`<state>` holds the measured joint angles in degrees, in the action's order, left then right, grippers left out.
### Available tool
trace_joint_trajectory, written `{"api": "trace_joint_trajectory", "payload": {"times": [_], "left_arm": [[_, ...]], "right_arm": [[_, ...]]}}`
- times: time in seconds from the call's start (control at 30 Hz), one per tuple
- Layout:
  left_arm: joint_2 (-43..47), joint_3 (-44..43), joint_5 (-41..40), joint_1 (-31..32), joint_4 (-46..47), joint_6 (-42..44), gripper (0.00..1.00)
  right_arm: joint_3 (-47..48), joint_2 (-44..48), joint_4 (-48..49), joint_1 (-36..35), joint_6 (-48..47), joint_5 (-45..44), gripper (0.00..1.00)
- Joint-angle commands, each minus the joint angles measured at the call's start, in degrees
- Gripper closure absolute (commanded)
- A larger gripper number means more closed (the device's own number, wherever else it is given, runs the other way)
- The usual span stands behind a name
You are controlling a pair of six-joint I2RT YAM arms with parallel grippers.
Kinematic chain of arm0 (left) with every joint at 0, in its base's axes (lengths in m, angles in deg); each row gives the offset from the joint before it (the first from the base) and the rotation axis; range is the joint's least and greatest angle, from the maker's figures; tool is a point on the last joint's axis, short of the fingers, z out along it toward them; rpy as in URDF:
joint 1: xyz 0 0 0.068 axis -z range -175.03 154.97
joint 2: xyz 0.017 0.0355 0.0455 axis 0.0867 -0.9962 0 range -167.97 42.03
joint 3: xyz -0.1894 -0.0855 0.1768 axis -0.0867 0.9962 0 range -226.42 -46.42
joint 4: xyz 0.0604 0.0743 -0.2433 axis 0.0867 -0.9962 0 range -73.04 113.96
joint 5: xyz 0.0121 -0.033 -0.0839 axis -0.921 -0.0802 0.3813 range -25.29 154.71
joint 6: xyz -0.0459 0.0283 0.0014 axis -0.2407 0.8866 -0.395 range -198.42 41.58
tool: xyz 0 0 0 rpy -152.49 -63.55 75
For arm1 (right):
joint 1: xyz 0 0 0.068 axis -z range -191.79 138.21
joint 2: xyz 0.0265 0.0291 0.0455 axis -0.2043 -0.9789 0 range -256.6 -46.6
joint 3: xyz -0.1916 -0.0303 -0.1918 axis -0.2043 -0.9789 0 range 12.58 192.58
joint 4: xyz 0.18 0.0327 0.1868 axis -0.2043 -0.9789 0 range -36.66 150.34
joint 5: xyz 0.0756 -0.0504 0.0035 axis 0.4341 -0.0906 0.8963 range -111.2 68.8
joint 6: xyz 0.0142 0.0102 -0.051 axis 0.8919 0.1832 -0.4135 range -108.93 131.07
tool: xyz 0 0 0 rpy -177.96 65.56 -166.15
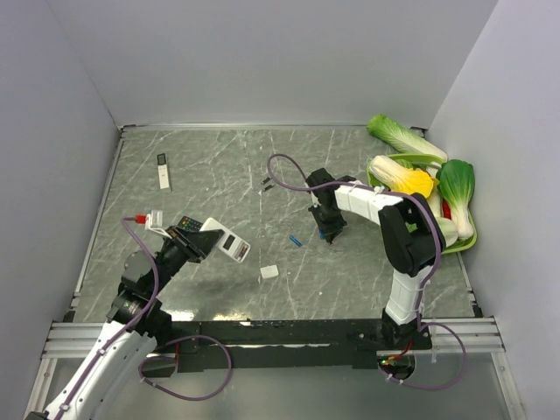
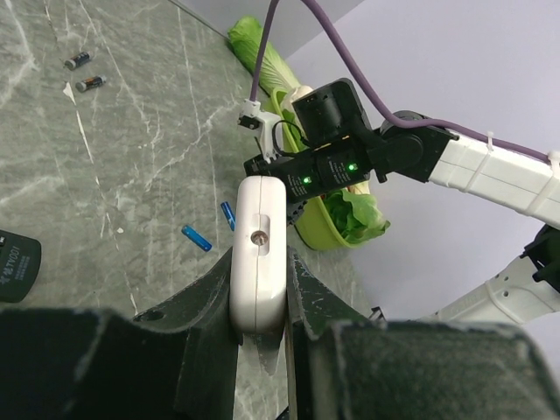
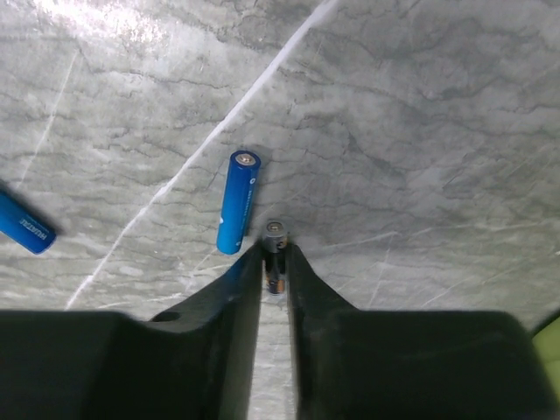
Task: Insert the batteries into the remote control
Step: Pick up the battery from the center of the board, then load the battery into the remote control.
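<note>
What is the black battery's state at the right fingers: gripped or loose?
Gripped: the black battery sits pinched between the right fingers, its end poking out.

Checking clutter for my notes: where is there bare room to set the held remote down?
Bare: the far strip between the slim remote and the vegetable tray; near edge between the white cover and the right arm. Crowded: batteries around the right gripper.
</note>
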<state>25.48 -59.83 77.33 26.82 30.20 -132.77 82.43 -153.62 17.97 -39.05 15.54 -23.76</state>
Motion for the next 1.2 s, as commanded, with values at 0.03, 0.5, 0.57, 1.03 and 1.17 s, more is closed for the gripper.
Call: {"api": "trace_joint_trajectory", "payload": {"times": [0.03, 0.5, 0.57, 1.03, 1.17], "left_arm": [[0.74, 2.33, 1.0, 0.21, 5.35, -3.21, 0.99], [-5.15, 10.77, -0.75, 0.21, 24.07, -16.66, 0.99], [-5.85, 12.0, -2.07, 0.21, 26.88, -18.76, 0.99], [-8.58, 14.64, -2.52, 0.21, 38.06, -22.47, 0.99], [-8.23, 14.73, -2.69, 0.21, 38.06, -22.56, 0.99]], "right_arm": [[-2.69, 3.21, 2.11, -0.33, 2.91, -2.88, 0.88], [-9.9, 32.74, 22.22, -15.06, 20.47, -2.44, 1.0], [-12.53, 36.6, 27.23, -17.98, 24.68, -3.05, 1.0], [-23.17, 40.32, 60.36, -34.34, 29.81, -9.83, 1.0], [-24.23, 40.23, 64.95, -36.1, 28.67, -11.49, 1.0]]}}
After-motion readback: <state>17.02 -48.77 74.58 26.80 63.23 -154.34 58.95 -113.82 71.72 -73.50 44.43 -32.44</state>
